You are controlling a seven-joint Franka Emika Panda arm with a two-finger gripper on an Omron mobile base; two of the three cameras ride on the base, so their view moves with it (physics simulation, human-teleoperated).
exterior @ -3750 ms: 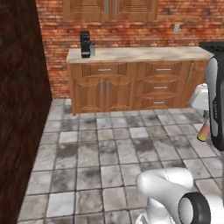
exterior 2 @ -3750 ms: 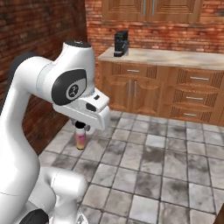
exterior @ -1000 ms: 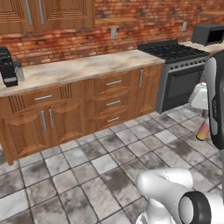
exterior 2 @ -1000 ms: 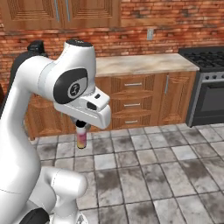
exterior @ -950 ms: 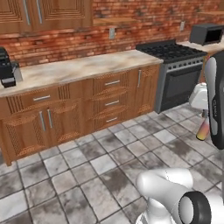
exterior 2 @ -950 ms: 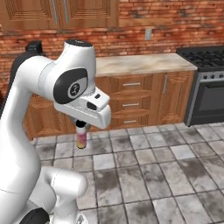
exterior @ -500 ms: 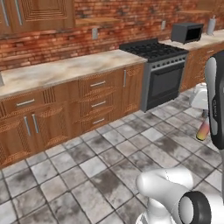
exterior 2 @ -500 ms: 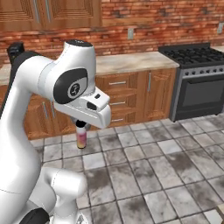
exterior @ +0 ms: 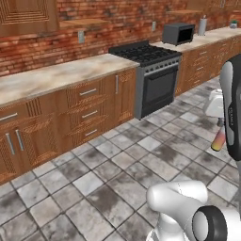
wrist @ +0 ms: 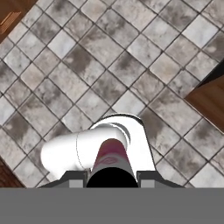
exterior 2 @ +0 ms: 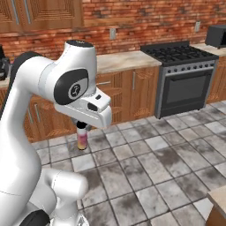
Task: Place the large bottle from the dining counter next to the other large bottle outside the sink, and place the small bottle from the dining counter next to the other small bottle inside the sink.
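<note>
**Large bottle in the grip, base crossing the kitchen floor**

Large bottle hangs under the gripper, cap end up in the jaws, pink body going to orange at the base, well above the grey tiled floor. In the left base view its orange lower end pokes out beside the dark forearm. The hand view looks straight down the bottle, dark cap nearest the lens. Gripper is pinched on the bottle near the cap; exact finger contact is hidden by the white wrist.

Around: wooden cabinets with a beige counter, black stove, microwave past it, brick wall behind. A wooden corner shows at the right of the hand view.

Step in hand, as I judge it: carrying the bottle toward the sink area.

To do it well:
- Hold the grip tight; bottle is long and held by one end, so it could swing or slip on turns.
- Keep the arm tucked and the bottle upright.
- Mind the wooden corner close to the base.
- Don't lower until the other large bottle is in sight.
</note>
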